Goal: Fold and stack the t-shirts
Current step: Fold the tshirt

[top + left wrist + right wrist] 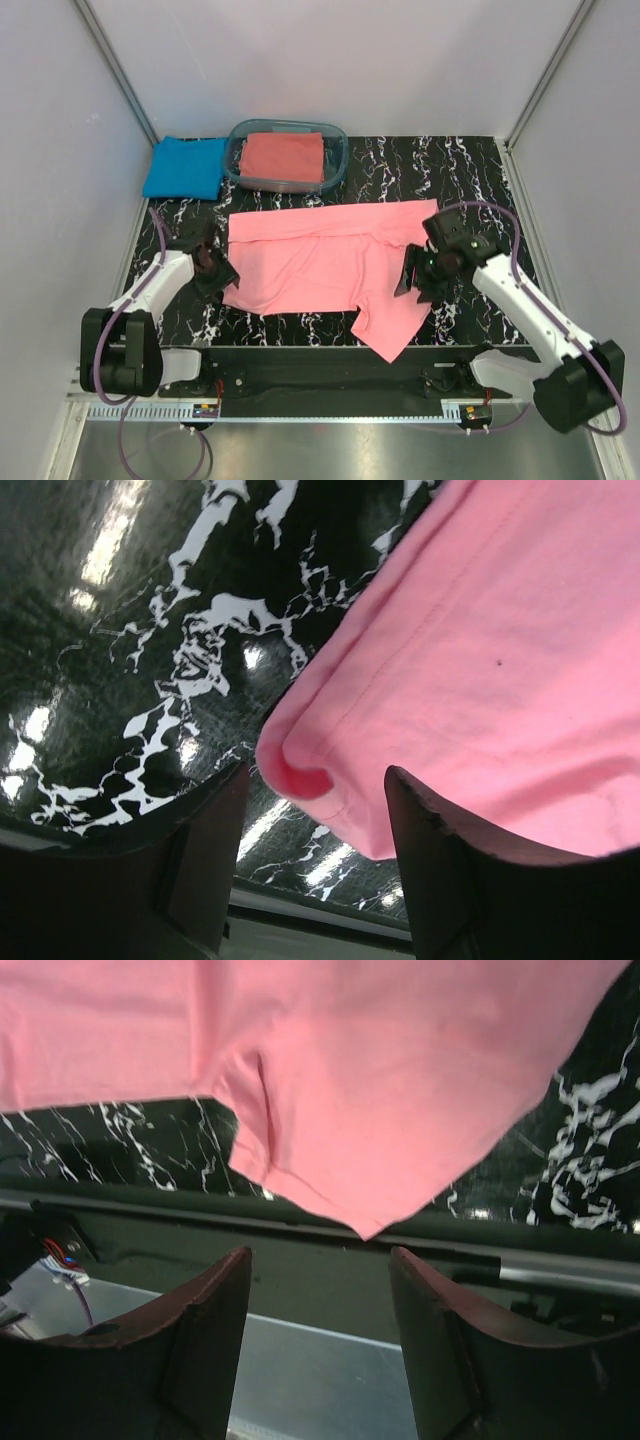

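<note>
A light pink t-shirt (320, 260) lies partly folded in the middle of the black marbled table, one sleeve hanging toward the near edge. My left gripper (213, 268) is open at the shirt's left hem, and the hem corner (300, 770) sits between its jaws. My right gripper (415, 275) is open above the shirt's right side; the sleeve corner (370, 1225) shows just beyond its jaws. A folded bright blue t-shirt (185, 166) lies at the back left. A folded coral-red t-shirt (283, 156) lies inside the clear tub.
The clear bluish plastic tub (338, 150) stands at the back, right of the blue shirt. White walls close in the table on three sides. The metal rail and arm bases (320, 380) run along the near edge.
</note>
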Controlling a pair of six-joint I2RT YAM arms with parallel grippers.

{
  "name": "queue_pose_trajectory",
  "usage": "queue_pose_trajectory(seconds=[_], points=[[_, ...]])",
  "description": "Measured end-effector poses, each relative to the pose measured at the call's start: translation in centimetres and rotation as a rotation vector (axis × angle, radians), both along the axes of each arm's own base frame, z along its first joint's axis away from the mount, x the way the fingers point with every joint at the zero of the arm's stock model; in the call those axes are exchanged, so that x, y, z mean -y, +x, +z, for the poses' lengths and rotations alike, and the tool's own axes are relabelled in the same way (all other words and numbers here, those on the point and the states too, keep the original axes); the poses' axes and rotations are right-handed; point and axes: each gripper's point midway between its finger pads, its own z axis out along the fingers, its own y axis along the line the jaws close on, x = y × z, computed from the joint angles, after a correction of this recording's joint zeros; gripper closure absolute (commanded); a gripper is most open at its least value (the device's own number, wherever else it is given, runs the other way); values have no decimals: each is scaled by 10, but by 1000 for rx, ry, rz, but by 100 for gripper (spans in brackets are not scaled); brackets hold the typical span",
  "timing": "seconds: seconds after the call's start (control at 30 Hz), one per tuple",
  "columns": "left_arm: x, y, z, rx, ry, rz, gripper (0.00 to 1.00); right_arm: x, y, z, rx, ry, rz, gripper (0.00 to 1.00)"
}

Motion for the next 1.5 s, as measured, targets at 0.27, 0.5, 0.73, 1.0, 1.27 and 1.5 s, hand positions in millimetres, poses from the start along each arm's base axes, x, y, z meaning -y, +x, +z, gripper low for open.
queue_pose_trajectory(seconds=[0.27,0.5,0.73,1.0,1.27,1.5], points=[[-4,-23,5,10,0,103,35,-2,-73,-35,-134,8,28,33],[-3,-27,14,68,-14,128,36,-11,-108,-70,-259,-25,76,36],[3,-37,4,37,-46,115,37,-18,-102,-94,-205,9,-6,64],[8,-28,7,73,-77,97,38,-10,-108,-129,-199,-10,-66,64],[11,-25,6,76,-91,85,38,-16,-107,-139,-214,-31,-61,55],[12,-22,6,74,-90,79,38,-35,-110,-141,-244,-11,-36,74]])
